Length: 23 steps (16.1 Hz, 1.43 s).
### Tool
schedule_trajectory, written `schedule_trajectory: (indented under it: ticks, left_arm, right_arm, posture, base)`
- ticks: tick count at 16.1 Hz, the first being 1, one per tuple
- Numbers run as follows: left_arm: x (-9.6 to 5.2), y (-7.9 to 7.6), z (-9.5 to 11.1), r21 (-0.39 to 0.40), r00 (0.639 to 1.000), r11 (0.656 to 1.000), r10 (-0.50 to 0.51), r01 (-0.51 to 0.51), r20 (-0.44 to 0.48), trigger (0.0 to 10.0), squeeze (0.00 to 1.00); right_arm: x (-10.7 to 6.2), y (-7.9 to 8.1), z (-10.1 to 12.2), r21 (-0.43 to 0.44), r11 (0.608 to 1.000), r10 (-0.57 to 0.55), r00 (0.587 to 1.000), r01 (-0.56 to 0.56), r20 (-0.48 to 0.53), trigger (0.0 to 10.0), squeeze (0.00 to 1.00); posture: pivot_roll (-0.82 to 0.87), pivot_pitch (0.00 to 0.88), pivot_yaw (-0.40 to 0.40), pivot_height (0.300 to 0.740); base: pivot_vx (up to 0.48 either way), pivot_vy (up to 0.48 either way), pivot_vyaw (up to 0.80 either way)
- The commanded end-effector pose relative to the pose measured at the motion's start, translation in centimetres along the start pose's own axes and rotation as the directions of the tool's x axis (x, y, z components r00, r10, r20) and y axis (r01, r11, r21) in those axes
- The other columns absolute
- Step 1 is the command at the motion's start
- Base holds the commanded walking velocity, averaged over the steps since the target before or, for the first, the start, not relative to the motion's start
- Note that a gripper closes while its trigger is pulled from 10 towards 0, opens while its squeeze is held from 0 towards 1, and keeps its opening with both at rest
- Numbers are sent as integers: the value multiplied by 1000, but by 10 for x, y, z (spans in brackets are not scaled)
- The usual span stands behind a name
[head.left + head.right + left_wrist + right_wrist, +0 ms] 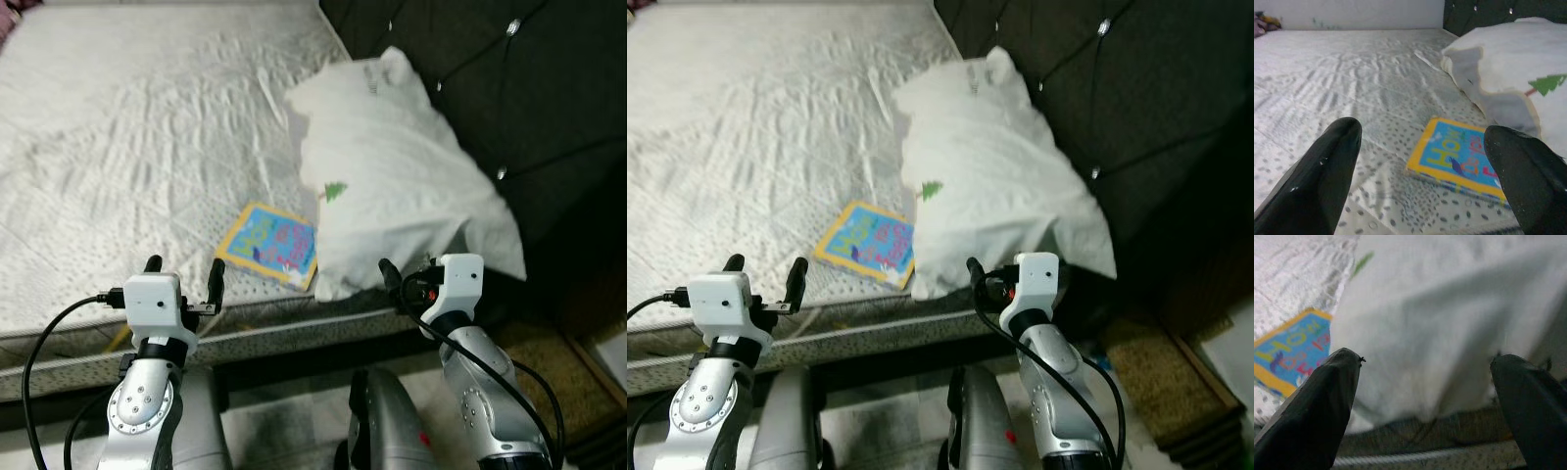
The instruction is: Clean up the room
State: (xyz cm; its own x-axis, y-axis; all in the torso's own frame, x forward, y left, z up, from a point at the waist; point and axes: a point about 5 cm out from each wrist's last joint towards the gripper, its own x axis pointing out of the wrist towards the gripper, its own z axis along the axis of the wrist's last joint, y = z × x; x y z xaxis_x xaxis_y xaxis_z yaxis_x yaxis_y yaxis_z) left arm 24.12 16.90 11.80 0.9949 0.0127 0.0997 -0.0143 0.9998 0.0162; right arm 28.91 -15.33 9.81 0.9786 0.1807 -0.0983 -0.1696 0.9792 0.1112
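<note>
A humanoid robot stands at the long side of a bed (118, 147), both arms raised level with the mattress as it sets about tidying the room. A children's book (269, 243) with a yellow border and blue cover lies flat on the pale dotted bedspread near the mattress edge, one corner tucked just under a white pillow (402, 176) that leans against the dark tufted headboard (529, 88). The left gripper (184, 272) hovers at the mattress edge, short of the book, its two black fingers (1327, 171) spread wide with nothing between them; the book sits framed in that gap in the wrist view, which suggests the arm is lined up for a pickup. The right gripper (1425, 401) is likewise spread wide and empty, pointed at the lower edge of the pillow, apparently placed to lift or steady it so the book comes free.
</note>
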Motion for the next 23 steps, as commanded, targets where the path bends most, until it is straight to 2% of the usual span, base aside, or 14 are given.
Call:
schedule_trajectory:
  ticks: [1, 4, 7, 13, 19, 23]
  left_arm:
    - [-1, -2, 2, 5, 1000, 1000, 1, -1, 4, 10000, 0]
    - [-2, -4, 2, -21, 1000, 1000, -15, 15, -1, 10000, 0]
    - [-3, -4, 3, -13, 1000, 1000, -15, 15, 7, 10000, 0]
    - [-2, -7, 4, -27, 999, 998, -50, 50, 12, 10000, 0]
    - [-1, -10, 4, -34, 998, 997, -63, 64, 9, 10000, 0]
    - [0, -11, 3, -40, 999, 998, -48, 48, 1, 10000, 0]
  right_arm:
    - [-2, -3, -4, -6, 1000, -3, 1000, 3, -15, 10000, 0]
    - [-1, -3, -5, -8, 1000, 5, 1000, -5, -24, 10000, 0]
    - [-1, -3, -5, -15, 1000, 15, 1000, -15, -22, 10000, 0]
    - [0, 1, -4, -21, 999, 42, 999, -42, -13, 10000, 0]
    - [2, 0, -6, -10, 999, 38, 999, -38, -27, 10000, 0]
    - [3, 0, -7, -12, 999, 41, 999, -41, -33, 10000, 0]
  posture:
    - [-44, 150, -65, 510]
    - [-43, 148, -69, 510]
    - [-43, 148, -70, 510]
    - [-44, 160, -67, 510]
    - [-45, 164, -69, 510]
    - [-43, 164, -70, 510]
  base:
    - [0, 0, 0]
    - [0, 0, 0]
    - [0, 0, 0]
    - [304, 0, 510]
    - [304, 0, 0]
    - [0, 0, 0]
